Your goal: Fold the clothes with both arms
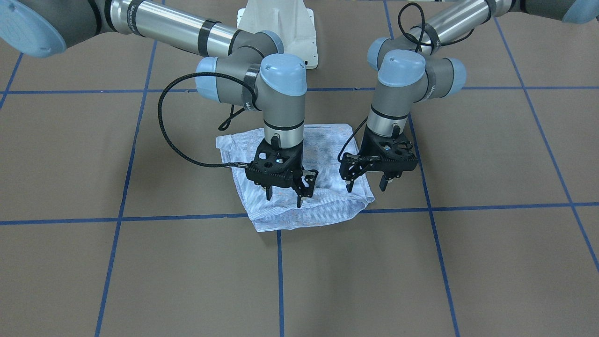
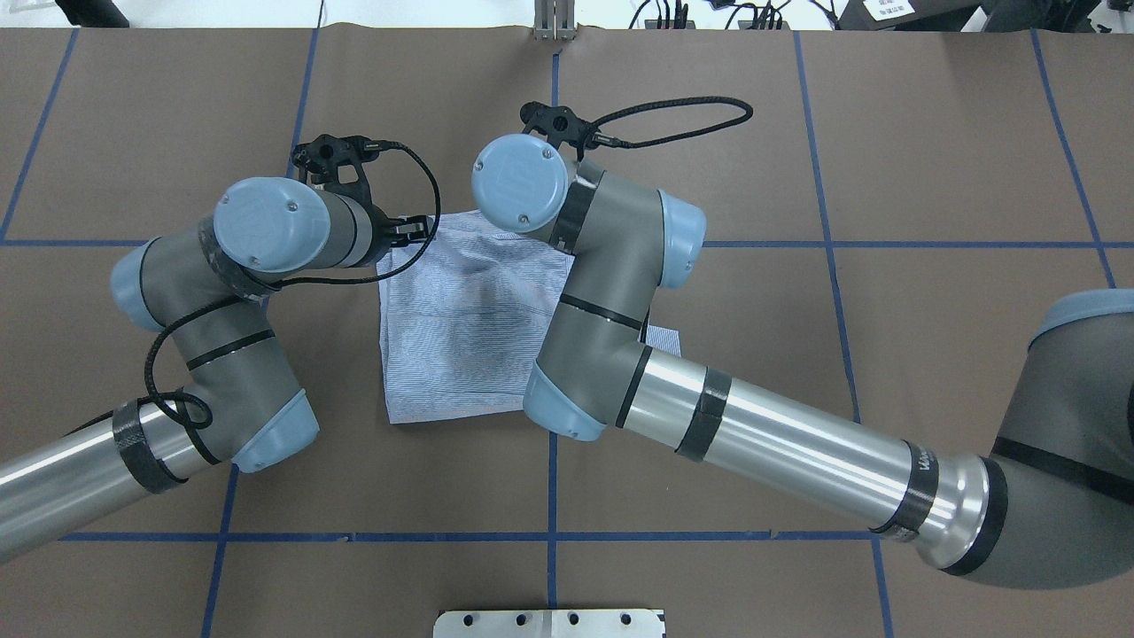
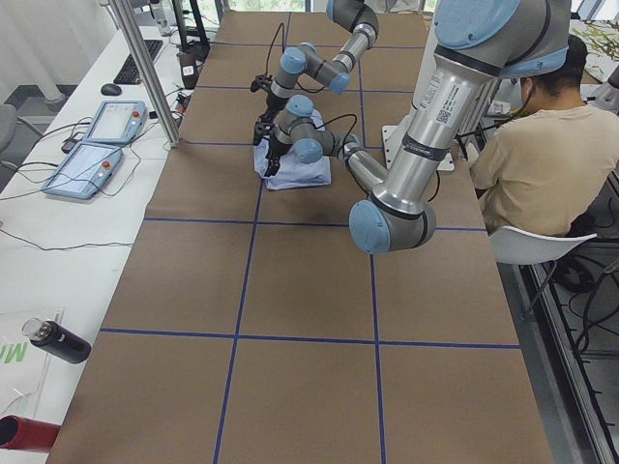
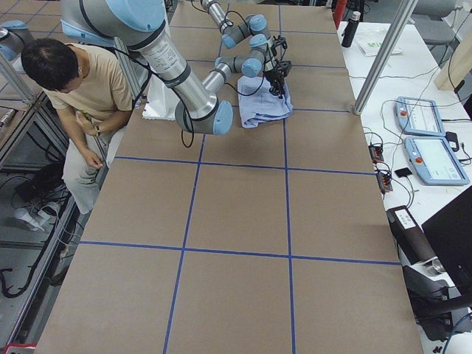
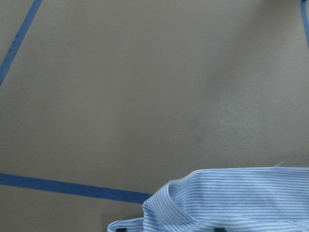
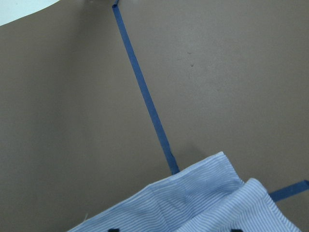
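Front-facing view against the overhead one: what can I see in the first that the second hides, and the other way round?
Only the front-facing view shows the fingers: the right gripper and left gripper are both open at the shirt, and a white pedestal stands behind them. Only the overhead view shows more of the shirt's robot-side half; in that view the wrists hide the fingers. Both show the folded shirt, the left arm, the right arm and the brown table with blue lines.

Robotics lab, teach pendants [image 4: 435, 158], taped-grid table [image 4: 236, 206], seated operator [image 4: 81, 81]
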{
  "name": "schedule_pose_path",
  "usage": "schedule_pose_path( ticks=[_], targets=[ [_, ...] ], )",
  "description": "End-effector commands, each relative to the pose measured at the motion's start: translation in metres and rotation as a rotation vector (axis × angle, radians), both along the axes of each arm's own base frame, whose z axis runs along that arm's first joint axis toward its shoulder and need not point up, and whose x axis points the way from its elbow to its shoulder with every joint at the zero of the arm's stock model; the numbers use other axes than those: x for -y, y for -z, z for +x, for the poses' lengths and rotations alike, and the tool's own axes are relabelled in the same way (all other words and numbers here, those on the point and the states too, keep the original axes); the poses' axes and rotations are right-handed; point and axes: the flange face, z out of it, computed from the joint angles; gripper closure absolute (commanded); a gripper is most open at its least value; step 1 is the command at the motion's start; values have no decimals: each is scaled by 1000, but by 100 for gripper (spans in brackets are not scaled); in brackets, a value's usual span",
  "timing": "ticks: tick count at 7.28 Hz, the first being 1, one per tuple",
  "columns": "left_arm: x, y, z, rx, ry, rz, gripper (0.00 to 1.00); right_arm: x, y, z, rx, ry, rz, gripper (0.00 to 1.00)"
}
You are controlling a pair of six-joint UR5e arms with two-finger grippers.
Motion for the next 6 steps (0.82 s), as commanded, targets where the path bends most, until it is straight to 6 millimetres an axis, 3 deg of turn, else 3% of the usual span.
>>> schedule_pose_path(
  ticks=[1,2,3,4,6],
  targets=[
    [-11,-13,-86,57,-126,107,0,25,14,73,8,106,-50,0],
    [-23,-22,-132,126,-176,143,0,12,4,138,-33,183,-39,0],
    [-33,-37,-181,201,-222,187,0,-5,-30,222,-78,280,-1,0],
    [-36,-64,-232,255,-278,221,0,-18,-74,307,-98,348,31,0],
    [-29,-123,-366,371,-377,313,0,-25,-169,444,-155,496,98,0]
  ],
)
